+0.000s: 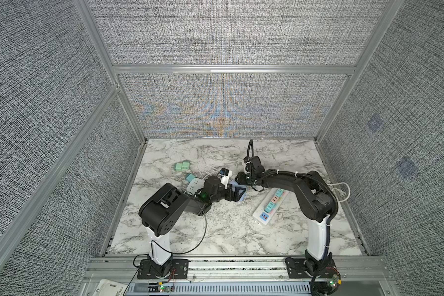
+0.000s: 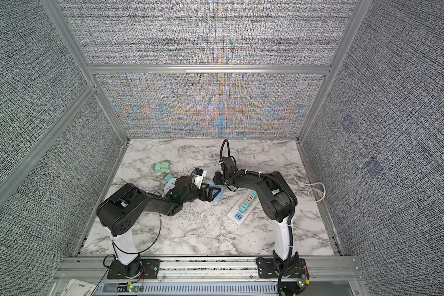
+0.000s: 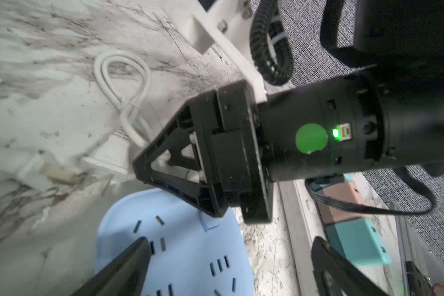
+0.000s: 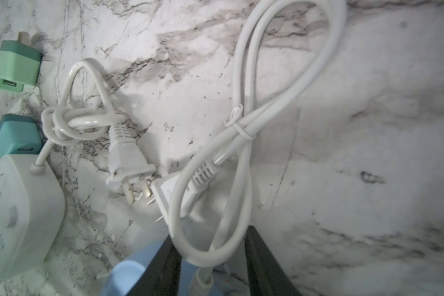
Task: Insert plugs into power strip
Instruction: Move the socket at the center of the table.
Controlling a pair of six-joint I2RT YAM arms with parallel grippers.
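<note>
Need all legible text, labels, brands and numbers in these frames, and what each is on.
Nothing reads with certainty.
On the booklet at the front edge, in both top views: a printed heading, too blurred to read.
On the long power strip: no legible marking.
On the blue power strip: slots only, no print visible.
On the white cube strip: faint marks, unreadable.

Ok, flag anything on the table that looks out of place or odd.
The white cord of the pale rounded power strip is tied in a knot right behind its wall plug, while the other cord is looped neatly with a tie. Nothing looks spilled or broken.
</note>
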